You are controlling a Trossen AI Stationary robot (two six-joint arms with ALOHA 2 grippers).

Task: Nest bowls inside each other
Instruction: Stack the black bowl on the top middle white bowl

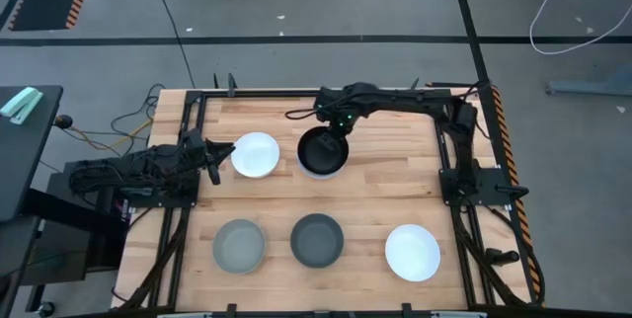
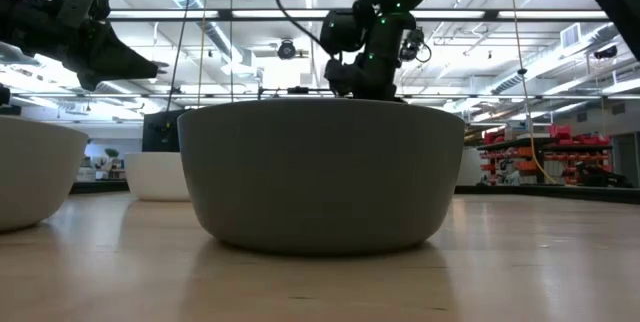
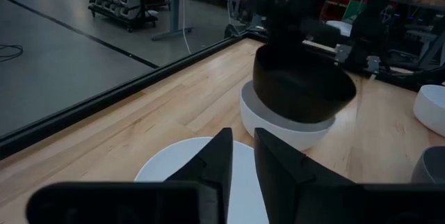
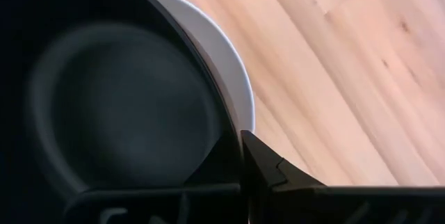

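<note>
Directly under the right gripper (image 1: 327,132), whose jaws are clamped on its rim, the black bowl (image 1: 321,150) hangs mouth-up and slightly tilted above a white bowl (image 3: 285,123) on the bench (image 1: 395,190). Stiff, smooth and probably breakable, it suits a rim grip; being round, it has no long axis. The left gripper (image 1: 212,152) waits beside another white bowl (image 1: 256,155), jaws nearly together.
</note>
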